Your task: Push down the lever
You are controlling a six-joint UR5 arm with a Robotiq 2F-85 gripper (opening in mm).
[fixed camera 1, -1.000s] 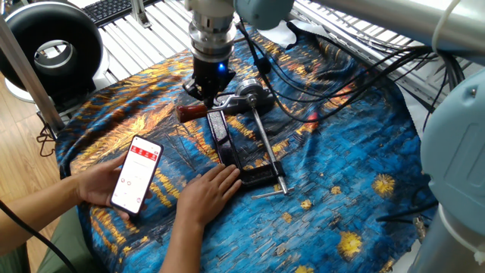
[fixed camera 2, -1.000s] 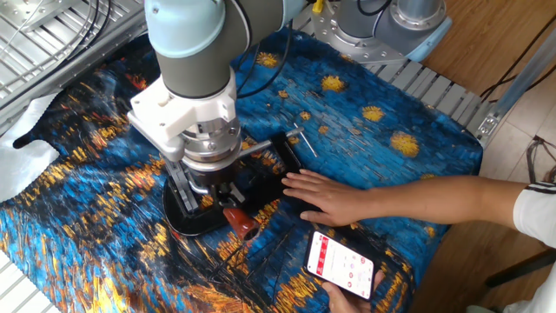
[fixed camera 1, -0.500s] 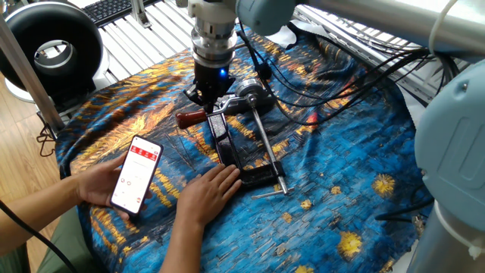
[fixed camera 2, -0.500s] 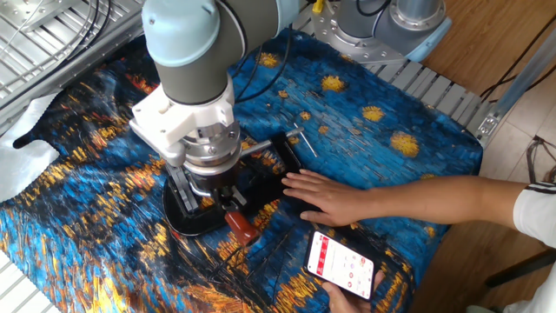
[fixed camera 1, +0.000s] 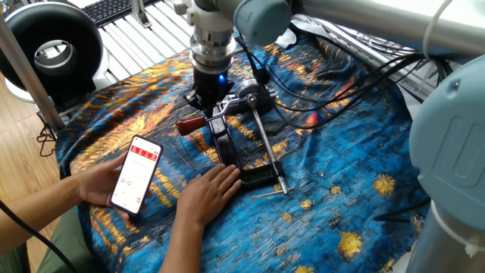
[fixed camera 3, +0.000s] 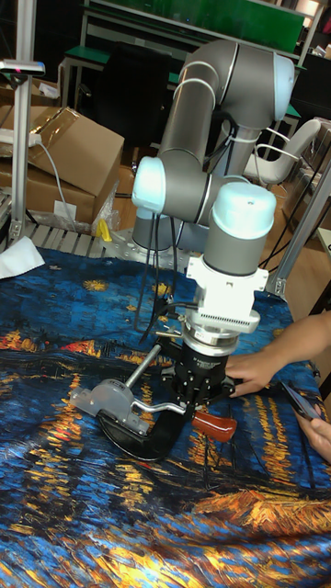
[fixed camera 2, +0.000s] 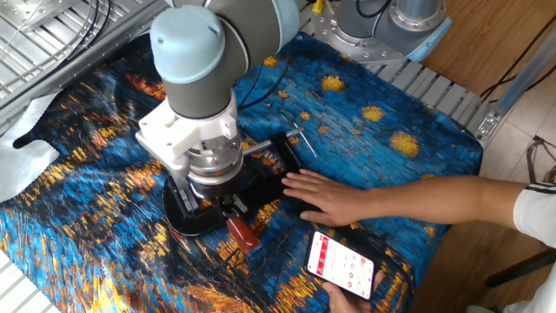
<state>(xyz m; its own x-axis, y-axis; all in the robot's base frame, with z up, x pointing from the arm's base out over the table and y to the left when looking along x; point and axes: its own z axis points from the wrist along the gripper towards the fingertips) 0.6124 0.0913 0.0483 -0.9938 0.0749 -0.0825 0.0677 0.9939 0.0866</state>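
Note:
The lever (fixed camera 1: 191, 122) is a short metal arm with a reddish-brown knob, lying low over the painted cloth beside the clamp's silvery head (fixed camera 1: 250, 92). The knob also shows in the other fixed view (fixed camera 2: 241, 233) and the tall view (fixed camera 3: 217, 424). My gripper (fixed camera 1: 209, 106) points straight down onto the lever's arm, just behind the knob, and its fingers look drawn together with nothing held between them. It appears again from the other side (fixed camera 2: 222, 205) and in the tall view (fixed camera 3: 198, 402). The fingertips are partly hidden by the clamp.
A person's hand (fixed camera 1: 208, 189) presses on the clamp's black bar (fixed camera 1: 224, 144), and the other hand holds a phone (fixed camera 1: 135, 173). A long silver rod (fixed camera 1: 265, 148) runs along the clamp. A black ring-shaped device (fixed camera 1: 49, 45) stands at the back left.
The knob has swung lower toward the cloth as my gripper pressed down a little on the lever. The person's hands and the phone have stayed put.

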